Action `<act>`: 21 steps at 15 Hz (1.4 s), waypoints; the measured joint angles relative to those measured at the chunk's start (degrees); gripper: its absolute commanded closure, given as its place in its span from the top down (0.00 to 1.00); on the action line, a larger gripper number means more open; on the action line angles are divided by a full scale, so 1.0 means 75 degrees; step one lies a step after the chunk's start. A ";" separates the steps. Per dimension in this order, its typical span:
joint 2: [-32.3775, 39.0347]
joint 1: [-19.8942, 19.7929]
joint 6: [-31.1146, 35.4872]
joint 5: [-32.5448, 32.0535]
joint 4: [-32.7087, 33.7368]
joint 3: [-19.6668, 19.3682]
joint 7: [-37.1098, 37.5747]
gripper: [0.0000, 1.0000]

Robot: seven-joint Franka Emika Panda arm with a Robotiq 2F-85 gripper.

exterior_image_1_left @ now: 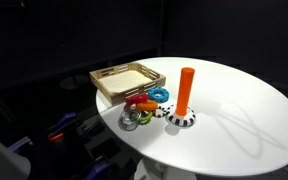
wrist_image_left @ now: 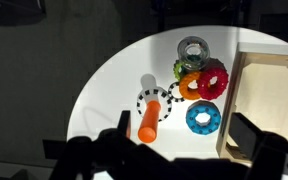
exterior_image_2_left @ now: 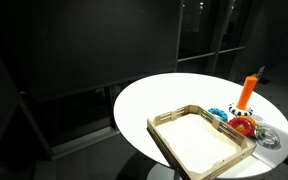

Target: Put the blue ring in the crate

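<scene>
The blue ring [wrist_image_left: 202, 118] lies flat on the white round table, right beside the crate's near wall; it also shows in both exterior views [exterior_image_1_left: 160, 95] [exterior_image_2_left: 217, 112]. The crate [wrist_image_left: 274, 105] is an empty light-wood tray, seen in both exterior views [exterior_image_1_left: 112, 93] [exterior_image_2_left: 166, 137]. In the wrist view my gripper [wrist_image_left: 186, 130] is open and empty. It hovers high above the table, its two dark fingers on either side of the blue ring and the orange peg. The gripper does not show in the exterior views.
An orange peg [wrist_image_left: 150, 118] stands on a checkered base [exterior_image_1_left: 182, 119]. A red ring [wrist_image_left: 212, 80], an orange ring [wrist_image_left: 189, 88] and a grey-green ring [wrist_image_left: 192, 48] cluster next to the blue ring. The white table [exterior_image_1_left: 244, 110] drops off into darkness all round.
</scene>
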 measured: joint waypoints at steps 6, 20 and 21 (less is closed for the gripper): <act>0.0395 0.0376 0.0902 0.0588 0.0051 -0.0001 0.0000 1.00; 0.2068 0.0372 0.2952 0.1369 -0.0523 -0.0308 -0.0130 1.00; 0.2196 0.0345 0.3165 0.1365 -0.0577 -0.0322 -0.0130 1.00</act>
